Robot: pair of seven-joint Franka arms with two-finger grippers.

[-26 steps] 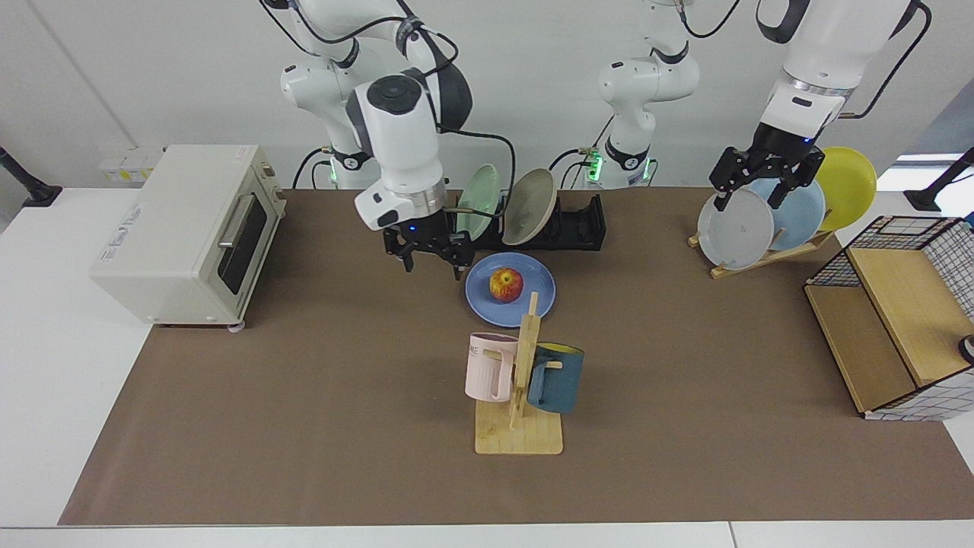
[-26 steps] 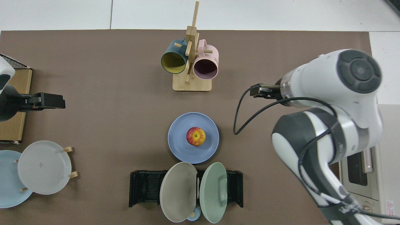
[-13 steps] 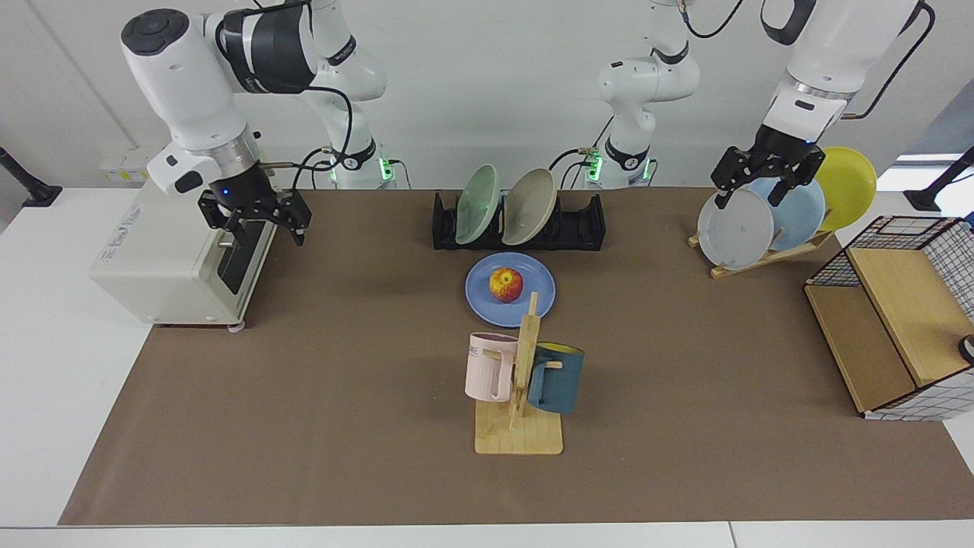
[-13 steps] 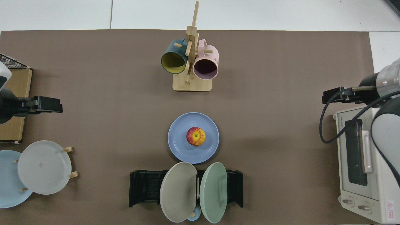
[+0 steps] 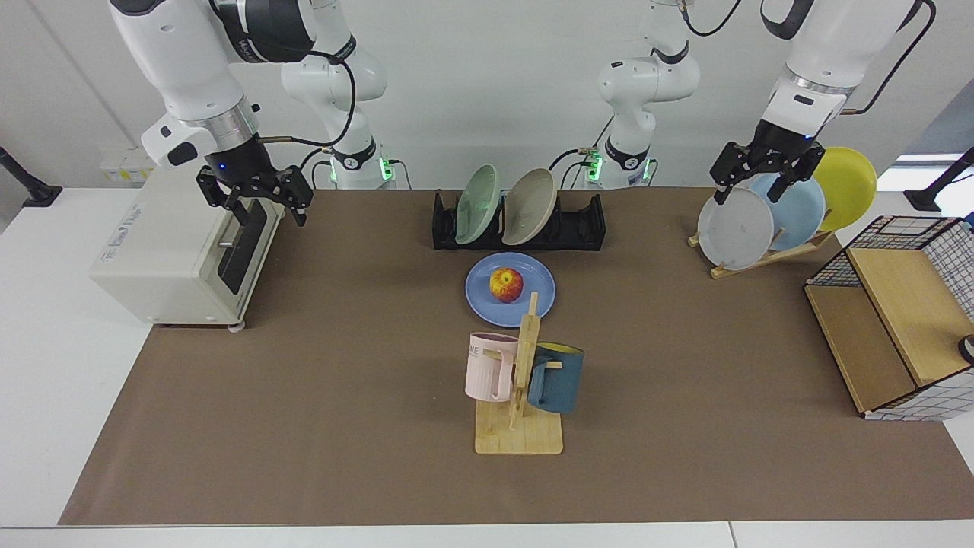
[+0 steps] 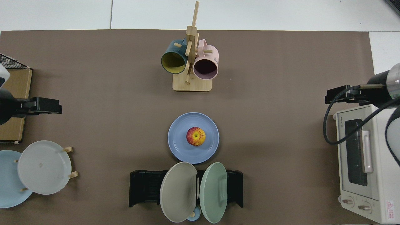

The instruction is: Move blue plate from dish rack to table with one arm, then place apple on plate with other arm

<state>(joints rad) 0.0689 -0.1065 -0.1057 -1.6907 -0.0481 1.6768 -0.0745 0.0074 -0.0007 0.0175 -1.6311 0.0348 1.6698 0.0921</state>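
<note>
Blue plate (image 5: 510,300) lies flat on the brown mat (image 5: 342,396) just in front of the dish rack (image 5: 586,225), with the apple (image 5: 506,284) resting on it; none of these has moved over the last second. What has changed is the right gripper (image 5: 255,199): a second ago it hung beside the plate, and now it is up over the toaster oven (image 5: 175,243) at the mat's far edge, fingers apart and empty. The left gripper (image 5: 765,171) has hardly shifted, hovering with fingers spread over the grey plate (image 5: 734,228) in the wooden rack (image 5: 761,257).

White table (image 5: 46,320) shows around the mat, with a pale wall behind. In the top view both arms are cut off by the frame edges, and a small blue thing under the racked plates is mostly hidden.
</note>
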